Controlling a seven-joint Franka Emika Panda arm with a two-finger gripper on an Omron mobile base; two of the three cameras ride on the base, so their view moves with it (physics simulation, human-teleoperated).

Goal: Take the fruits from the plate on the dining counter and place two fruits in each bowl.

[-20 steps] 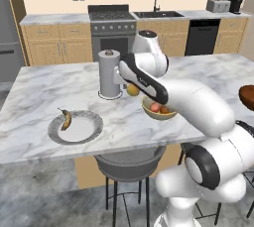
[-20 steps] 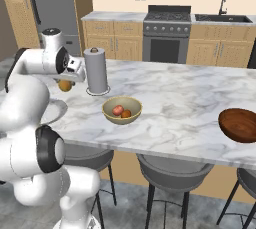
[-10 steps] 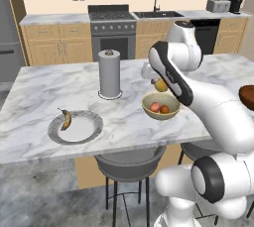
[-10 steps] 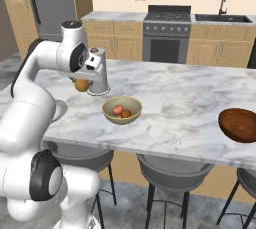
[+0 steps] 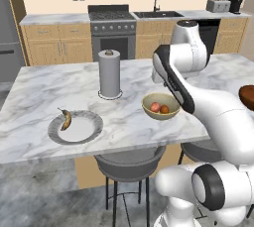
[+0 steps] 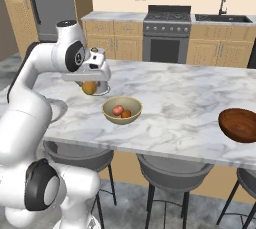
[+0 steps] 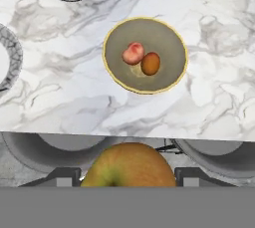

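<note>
Currently, a yellow-green round fruit (image 6: 89, 88) is held between the two fingers of the gripper (image 6: 90, 86), which is raised above the dining counter (image 6: 200, 98), a long white marble top veined in grey. In the hand view the same fruit (image 7: 128, 165) is seen close up, smooth-skinned, yellow-green with an orange blush, clamped between the dark finger tips. Just right of and nearer than the gripper, in the right base view, the tan-yellow bowl (image 6: 109, 114) is set on the marble; a red round fruit (image 6: 118, 110) and an orange round fruit (image 6: 126, 114) lie touching inside it. Behind the held fruit a grey upright cylinder on a round base, seemingly a paper-towel holder (image 5: 109, 73), is stood on the counter, left of and farther than that bowl in the left base view. Nearer the left edge the shallow light-grey plate (image 5: 84, 129) is found, and the small dark-tipped banana (image 5: 65, 119) lies on its left part. Far to the right, well apart from the tan bowl, the dark reddish-brown bowl (image 6: 242, 125) is placed, glossy and deep. Round grey stools (image 6: 171, 172) are tucked under the near edge of the counter. Along the far wall, wooden cabinets, a steel range (image 5: 112, 28) and a sink with a tap (image 6: 223, 13) are lined up.
</note>
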